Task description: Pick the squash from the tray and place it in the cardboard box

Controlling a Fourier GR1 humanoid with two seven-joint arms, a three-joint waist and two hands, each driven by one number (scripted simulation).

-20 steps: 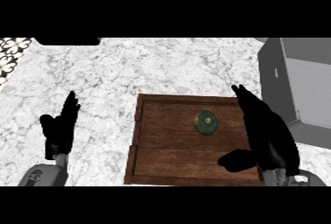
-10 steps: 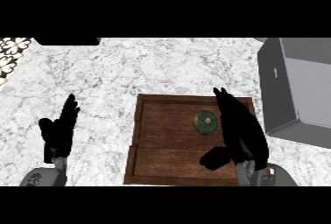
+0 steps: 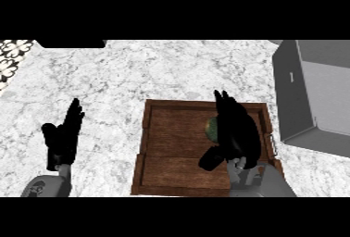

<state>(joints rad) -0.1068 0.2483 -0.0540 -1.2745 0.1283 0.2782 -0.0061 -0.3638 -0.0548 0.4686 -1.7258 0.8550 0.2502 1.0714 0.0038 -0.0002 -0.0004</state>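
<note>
A dark green squash [image 3: 212,129] lies in the wooden tray [image 3: 171,152], toward the tray's right half. My right hand [image 3: 236,132] hovers over it with straight fingers pointing away from me, covering most of the squash so only its left edge shows. The thumb juts out to the lower left. The grey box [image 3: 311,92] stands open to the right of the tray. My left hand [image 3: 63,136] rests open, fingers up, over the marble counter at the left.
The marble counter [image 3: 137,74] stretches around the tray. A patterned tile patch [image 3: 12,58] sits at the far left edge. The box's near flap [image 3: 318,141] hangs down close to the tray's right rim.
My right hand has moved left from the tray's right edge to over the squash, hiding most of it. The left hand has not moved.
</note>
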